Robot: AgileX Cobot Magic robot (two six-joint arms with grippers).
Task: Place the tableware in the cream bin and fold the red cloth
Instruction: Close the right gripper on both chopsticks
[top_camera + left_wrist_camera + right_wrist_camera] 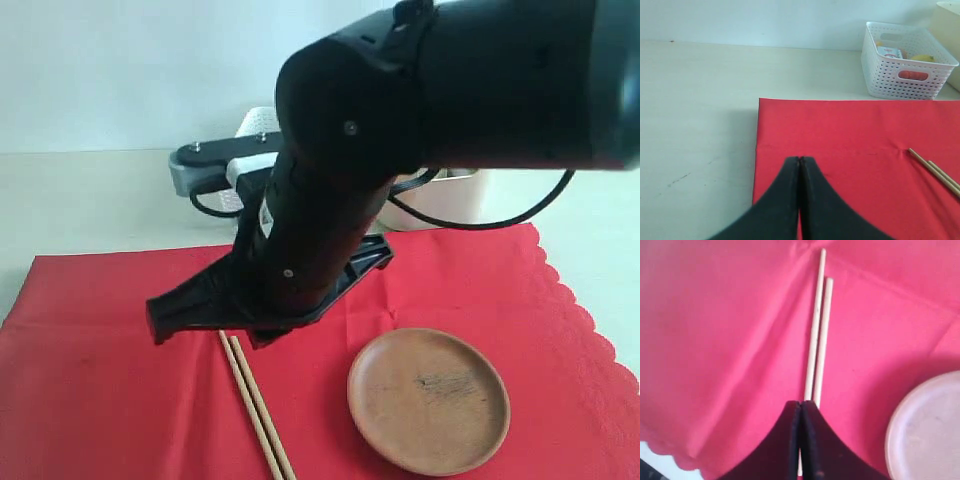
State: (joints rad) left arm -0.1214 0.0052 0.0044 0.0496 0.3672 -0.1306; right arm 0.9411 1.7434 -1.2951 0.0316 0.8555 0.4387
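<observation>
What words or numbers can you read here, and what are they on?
No text can be read.
On the brown plate: a dark mark in its middle, too blurred to read.
On the small box in the white basket: coloured print, too small to read.

**Right arm** [480, 70]: black and bulky. It enters the exterior view from the upper right, bends at the wrist, and slopes down towards the left.

**Right tool** [800, 404]: black, with two tapered fingers. The inner edges are pressed together and the tips meet, with no gap visible.

**Left tool** [800, 159]: black and of the same form. The fingers are likewise closed tip to tip along a single seam.
</observation>
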